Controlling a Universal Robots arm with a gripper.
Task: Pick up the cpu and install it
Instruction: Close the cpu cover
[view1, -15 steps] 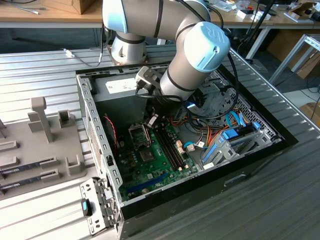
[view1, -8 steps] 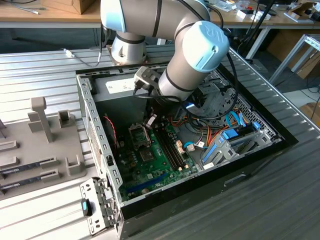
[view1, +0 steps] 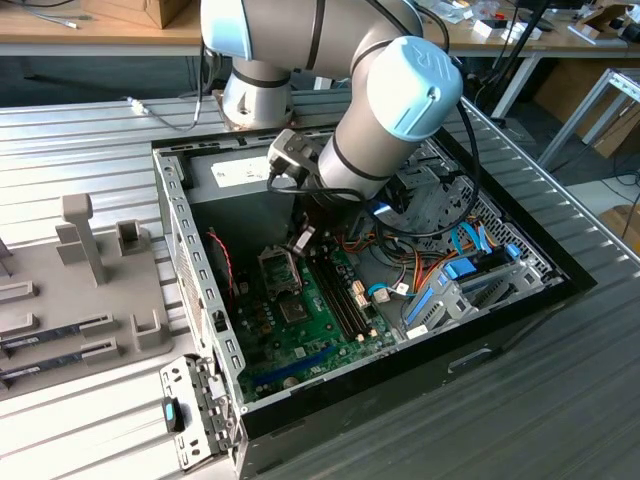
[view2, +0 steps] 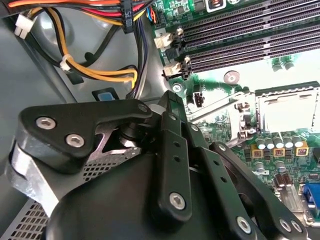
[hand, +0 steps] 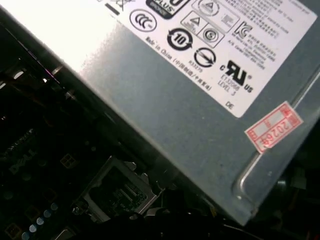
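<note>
Cpu: I cannot tell where the small square chip lies. Its place may be the pale patch at the arm's tip or the bright socket bed, and neither reads clearly.
Exterior view, end effector: the dark end effector (view1: 300, 243) hangs inside the open black computer case (view1: 520, 300), just above the square metal-framed processor socket (view1: 280, 270). It is shut; whether it is pinching something cannot be told.
Exterior view, board: the green motherboard (view1: 320, 335) lies flat in the case, with the long black memory slots (view1: 345, 300) beside the socket toward the exterior view's right.
Exterior view, surroundings: the case rests on a ribbed grey metal surface (view1: 90, 140). A grey moulded parts holder (view1: 90, 290) sits at the exterior view's left, well apart from the arm.
Second wrist view: black linkage bars of the end effector fill the foreground. Beyond them the socket's silver load plate (view2: 215, 107) stands lifted, and the socket bed (view2: 287, 107) is washed out bright. Orange and yellow cables (view2: 95, 70) run nearby.
First wrist view: a grey metal power supply box (hand: 165, 115) with a red sticker (hand: 274, 127) sits close, and the socket frame (hand: 117, 195) lies dim beneath it.
</note>
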